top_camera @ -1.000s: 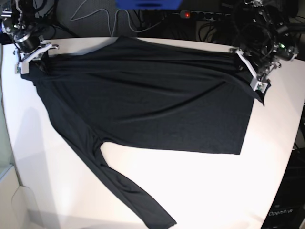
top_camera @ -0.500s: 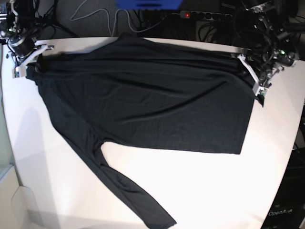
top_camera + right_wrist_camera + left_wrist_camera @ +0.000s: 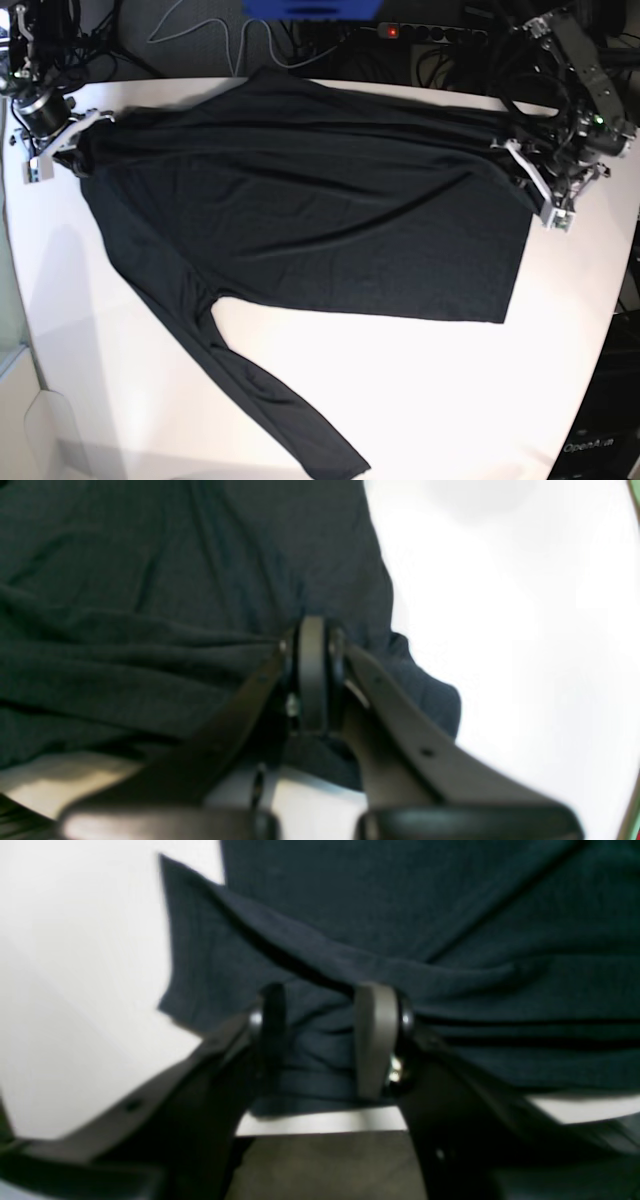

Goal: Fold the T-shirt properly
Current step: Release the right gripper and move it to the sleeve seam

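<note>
The black T-shirt (image 3: 300,220) lies spread on the white table (image 3: 420,400), one long sleeve (image 3: 250,390) running toward the front edge. My right gripper (image 3: 58,142) at the far left is shut above the shirt's left end; the right wrist view shows its fingers (image 3: 312,675) pressed together with nothing held. My left gripper (image 3: 545,190) sits at the shirt's right edge. In the left wrist view its jaws (image 3: 322,1040) stand somewhat apart, with the gap empty and the T-shirt (image 3: 450,915) lying below. The upper edge lies loose on the table between both grippers.
Cables and a power strip (image 3: 430,35) lie behind the table's back edge, with a blue object (image 3: 310,8) at the top. A black box (image 3: 600,440) stands off the table at the lower right. The table's curved edges are near both grippers.
My right gripper has moved slightly toward the front above the shirt's left end. My left gripper has shifted slightly toward the front right.
</note>
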Robot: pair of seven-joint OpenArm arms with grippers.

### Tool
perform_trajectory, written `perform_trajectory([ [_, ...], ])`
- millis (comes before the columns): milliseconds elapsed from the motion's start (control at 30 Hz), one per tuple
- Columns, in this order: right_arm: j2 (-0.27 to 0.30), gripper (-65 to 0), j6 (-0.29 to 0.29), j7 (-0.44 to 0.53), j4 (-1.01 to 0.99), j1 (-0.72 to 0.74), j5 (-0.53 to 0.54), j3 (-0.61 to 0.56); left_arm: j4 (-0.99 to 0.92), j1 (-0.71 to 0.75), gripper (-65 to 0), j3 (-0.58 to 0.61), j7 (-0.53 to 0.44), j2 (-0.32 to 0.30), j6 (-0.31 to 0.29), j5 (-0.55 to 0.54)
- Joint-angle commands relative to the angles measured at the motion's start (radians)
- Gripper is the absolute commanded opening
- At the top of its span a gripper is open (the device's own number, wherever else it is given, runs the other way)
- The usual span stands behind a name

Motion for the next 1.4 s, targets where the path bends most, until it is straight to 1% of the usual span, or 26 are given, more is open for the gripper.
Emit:
perform_trajectory([
  [0,0.03,-65.0,-0.004,0.025,0.016,-0.001,0.007,0.017,0.028,-0.007,-42.4,-0.003,-0.014,-0.011,0.004,-0.008],
  [133,0.056,-65.0,-0.004,0.025,0.016,0.02,0.007,0.017,0.066,-0.007,-42.4,-0.003,-0.017,-0.011,0.004,-0.008],
  [267,0.096,-65.0,-0.004,0.01,0.016,0.073,0.007,0.014,0.086,-0.007,-42.4,-0.005,-0.025,-0.011,0.004,-0.008],
  [333,0.113,-65.0,-0.004,-0.066,0.016,0.14,0.007,0.014,0.086,-0.007,-42.4,-0.005,-0.025,-0.011,0.004,-0.008],
  [467,0.116,-65.0,-0.004,-0.262,0.016,0.304,0.009,0.015,0.089,-0.004,-42.1,-0.009,-0.026,0.01,0.004,-0.006],
  [567,0.107,-65.0,-0.003,-0.392,0.016,0.427,0.009,0.012,0.114,-0.007,-42.1,-0.048,-0.026,0.032,0.004,-0.006],
  [633,0.079,-65.0,-0.003,-0.471,0.015,0.514,0.007,0.009,0.12,-0.027,-42.1,-0.054,-0.028,0.033,0.004,-0.006],
  [700,0.057,-65.0,-0.003,-0.52,0.005,0.597,0.006,0.009,0.117,-0.059,-42.1,-0.054,-0.028,0.032,0.004,-0.001],
  [767,0.048,-65.0,-0.003,-0.549,-0.018,0.649,0.006,0.009,0.12,-0.078,-42.1,-0.052,-0.021,0.029,0.004,0.003],
  [833,0.027,-65.0,-0.003,-0.557,-0.058,0.699,0.006,-0.014,0.117,-0.086,-42.0,-0.048,-0.025,0.0,0.004,-0.006],
  [933,0.016,-65.0,-0.003,-0.553,-0.168,0.772,0.006,-0.06,0.108,-0.109,-42.0,-0.046,-0.026,-0.014,0.004,-0.006],
  [1000,-0.012,-65.0,-0.003,-0.553,-0.256,0.84,0.006,-0.126,0.093,-0.132,-42.0,-0.045,-0.026,-0.016,0.004,-0.006],
  [1100,-0.025,-65.0,-0.003,-0.55,-0.352,0.903,0.006,-0.229,0.093,-0.138,-42.0,-0.045,-0.023,-0.034,0.004,-0.006],
  [1167,-0.047,-65.0,-0.003,-0.52,-0.398,0.95,0.006,-0.307,0.089,-0.141,-42.0,-0.045,-0.017,-0.036,0.004,-0.006],
  [1267,-0.062,-65.0,-0.003,-0.441,-0.435,0.996,0.006,-0.402,0.089,-0.135,-42.0,-0.046,-0.017,-0.034,0.004,-0.006],
  [1367,-0.085,-65.0,-0.003,-0.389,-0.441,1.022,0.006,-0.46,0.089,-0.125,-42.0,-0.046,-0.014,-0.032,0.004,-0.004],
])
